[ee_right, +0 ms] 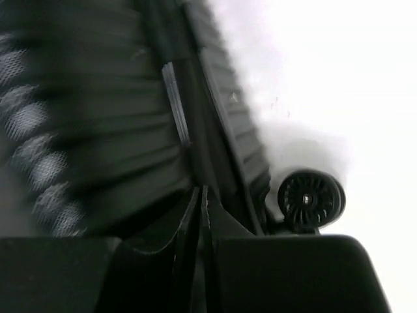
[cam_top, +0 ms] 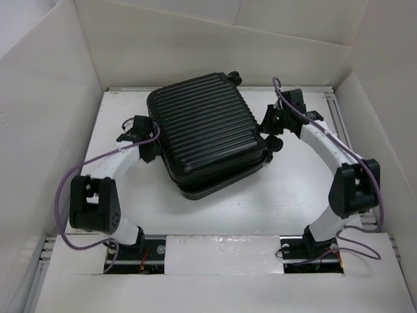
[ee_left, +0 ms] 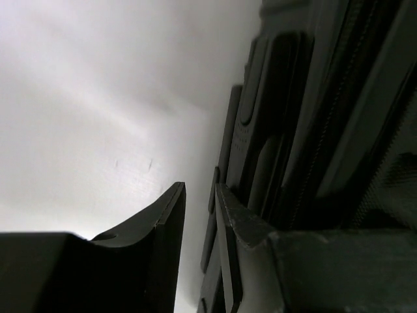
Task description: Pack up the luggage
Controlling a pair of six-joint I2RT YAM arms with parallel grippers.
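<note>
While the luggage [cam_top: 205,134] lies lid-down on the table [cam_top: 293,195], the left gripper [ee_left: 199,190] at its left side has fingers slightly apart and the right gripper [ee_right: 203,194] at its right side has them pressed together, so packing looks nearly done, with perhaps only zipping left

The left arm [cam_top: 104,171] rises from its base at the near edge of the tabletop. Its elbow is bent out toward the left edge and its forearm reaches forward and inward. The left gripper [cam_top: 150,145] points toward the right edge, with only a narrow gap between its fingers [ee_left: 166,254]. The right arm [cam_top: 335,153] mirrors it: elbow out by the right edge, forearm angled toward the far edge. The right gripper [cam_top: 268,130] faces the left edge, its fingers [ee_right: 186,228] drawn almost together.
</note>
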